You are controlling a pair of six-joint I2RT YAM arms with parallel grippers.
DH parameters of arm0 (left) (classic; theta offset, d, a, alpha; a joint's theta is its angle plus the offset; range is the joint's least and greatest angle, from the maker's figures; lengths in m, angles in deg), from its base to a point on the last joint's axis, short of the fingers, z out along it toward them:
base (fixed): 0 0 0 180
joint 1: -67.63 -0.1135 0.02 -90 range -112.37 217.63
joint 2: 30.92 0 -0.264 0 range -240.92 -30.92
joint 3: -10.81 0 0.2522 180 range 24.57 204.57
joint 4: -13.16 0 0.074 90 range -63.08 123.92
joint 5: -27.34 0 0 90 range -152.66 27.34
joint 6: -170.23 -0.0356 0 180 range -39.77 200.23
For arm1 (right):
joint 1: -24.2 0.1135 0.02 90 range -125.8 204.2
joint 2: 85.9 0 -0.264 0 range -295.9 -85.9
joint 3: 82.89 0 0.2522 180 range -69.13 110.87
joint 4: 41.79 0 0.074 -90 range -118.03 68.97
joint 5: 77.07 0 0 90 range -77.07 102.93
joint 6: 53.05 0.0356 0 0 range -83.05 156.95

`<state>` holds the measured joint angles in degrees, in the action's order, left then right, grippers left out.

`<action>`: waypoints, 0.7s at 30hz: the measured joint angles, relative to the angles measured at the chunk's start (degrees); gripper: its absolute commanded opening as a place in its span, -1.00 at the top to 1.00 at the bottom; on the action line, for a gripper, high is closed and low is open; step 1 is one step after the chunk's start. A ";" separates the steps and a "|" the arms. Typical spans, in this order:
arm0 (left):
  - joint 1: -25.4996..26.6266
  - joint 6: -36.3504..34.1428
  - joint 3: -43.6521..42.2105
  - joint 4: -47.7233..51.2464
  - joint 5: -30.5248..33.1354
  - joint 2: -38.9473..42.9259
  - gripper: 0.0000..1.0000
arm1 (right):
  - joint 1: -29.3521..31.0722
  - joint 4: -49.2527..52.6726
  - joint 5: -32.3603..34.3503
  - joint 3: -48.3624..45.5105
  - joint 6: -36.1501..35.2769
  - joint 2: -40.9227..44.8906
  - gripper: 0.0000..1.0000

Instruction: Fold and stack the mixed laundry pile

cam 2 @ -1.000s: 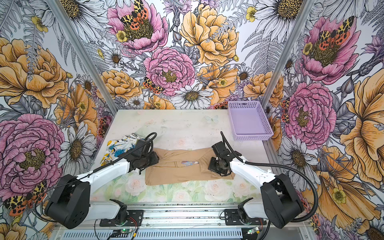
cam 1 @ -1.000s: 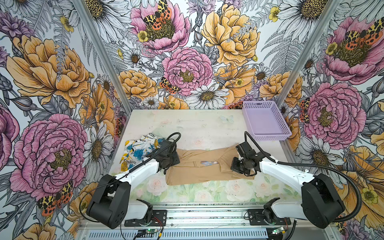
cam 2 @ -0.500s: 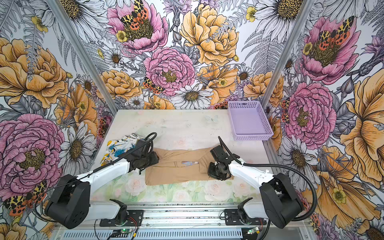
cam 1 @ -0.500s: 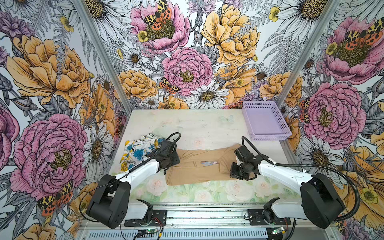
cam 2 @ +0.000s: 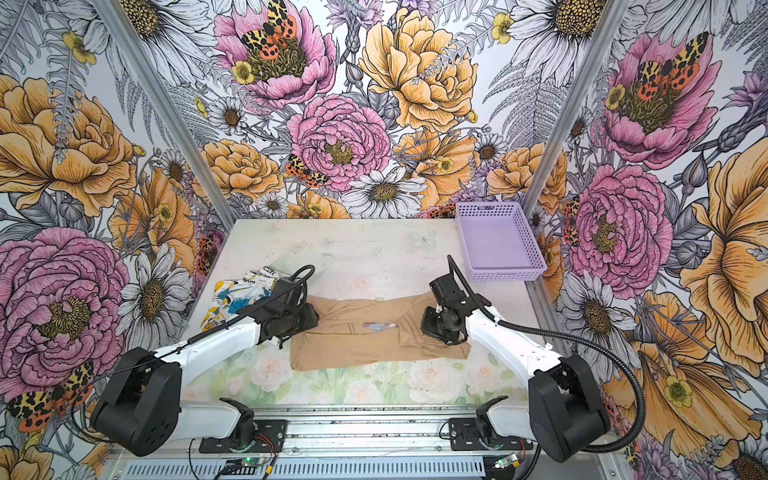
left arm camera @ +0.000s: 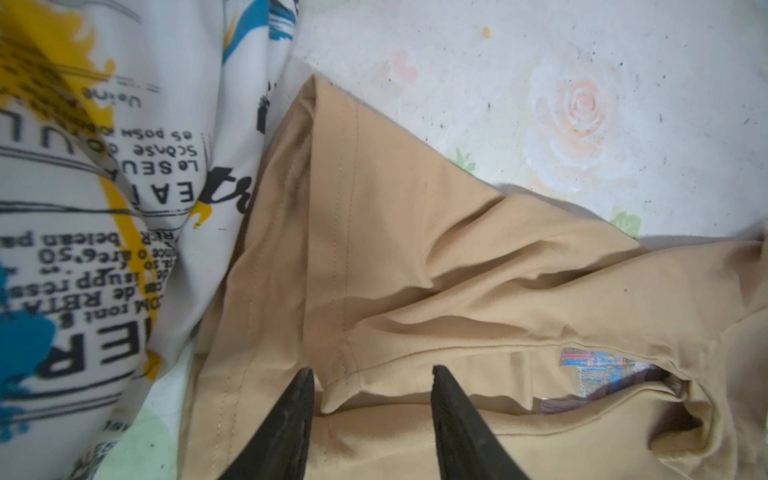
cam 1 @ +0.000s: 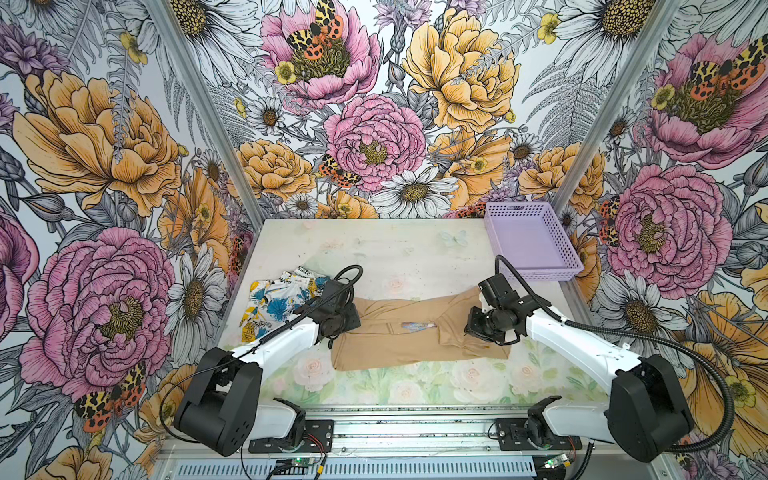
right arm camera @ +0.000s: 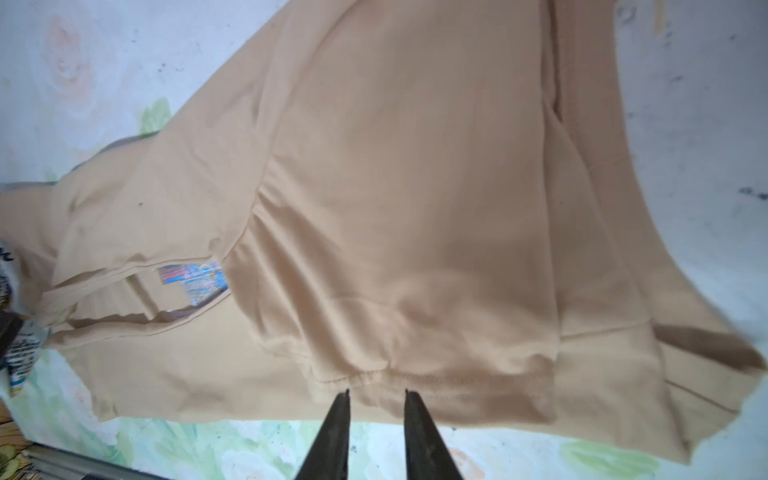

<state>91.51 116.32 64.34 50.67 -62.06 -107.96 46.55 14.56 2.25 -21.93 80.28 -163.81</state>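
Note:
The tan-beige garment (cam 1: 395, 345) (cam 2: 353, 349) lies spread across the front middle of the table, its right end folded over. The white garment with blue and yellow patches and black lettering (cam 1: 274, 303) (cam 2: 237, 295) lies crumpled just to its left, touching it. My left gripper (left arm camera: 372, 370) is open low over the tan garment's (left arm camera: 415, 249) left end, with a folded cloth corner lying between its fingers. My right gripper (right arm camera: 377, 391) stands slightly open, its tips at the hem of the folded-over tan cloth (right arm camera: 415, 187), gripping nothing.
A lavender perforated basket (cam 1: 536, 272) (cam 2: 503, 274) stands at the back right corner, with nothing in it. Flowered walls close in the table on three sides. A metal rail with both arm bases runs along the front edge.
My right gripper's jaws have parted from shut to slightly open, and its wrist has shifted a little over the tan garment's right end. The left arm has not moved.

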 measured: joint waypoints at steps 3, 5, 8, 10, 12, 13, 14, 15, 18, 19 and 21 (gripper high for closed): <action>0.00 0.00 0.00 0.00 0.00 0.00 0.04 | -0.04 -1.14 -0.02 -1.20 -1.33 -2.32 0.60; 0.00 0.00 0.00 -0.02 0.00 0.00 0.03 | -0.04 -1.68 0.09 -3.02 -1.49 -2.45 0.61; 0.00 0.00 -0.02 -0.02 0.00 0.00 0.03 | -0.11 -1.62 1.31 -6.01 -1.49 -2.43 0.60; -0.04 0.00 0.00 -0.02 0.00 0.00 0.03 | -0.33 -1.53 1.88 -7.15 -1.51 -2.43 0.60; -0.24 0.00 -0.02 0.00 0.02 0.00 0.03 | -0.59 -1.64 2.03 -7.10 -1.88 -2.36 0.60; -0.37 0.00 0.00 0.02 0.02 0.00 0.03 | -0.66 -1.55 2.03 -7.02 -2.10 -2.36 0.59; -0.57 0.00 0.07 0.20 0.02 0.00 0.02 | -0.72 -1.27 2.12 -6.69 -2.32 -2.36 0.58; -0.87 0.00 0.28 0.46 0.04 0.02 0.02 | -0.94 -0.76 2.34 -5.99 -2.49 -2.36 0.57; -1.86 -0.22 1.38 0.83 0.09 0.31 0.01 | -1.53 0.48 2.73 -2.40 -3.04 -2.36 0.54; -2.08 -0.44 1.97 0.92 0.20 0.31 0.01 | -1.75 0.55 2.78 -1.03 -3.41 -2.36 0.53; -2.60 -1.03 3.72 0.98 0.26 -0.13 0.01 | -2.27 0.52 3.15 2.67 -4.35 -2.91 0.50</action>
<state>88.90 115.30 68.05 51.65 -61.80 -108.09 44.27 15.09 5.40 -19.26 75.93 -166.72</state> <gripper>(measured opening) 0.497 0.238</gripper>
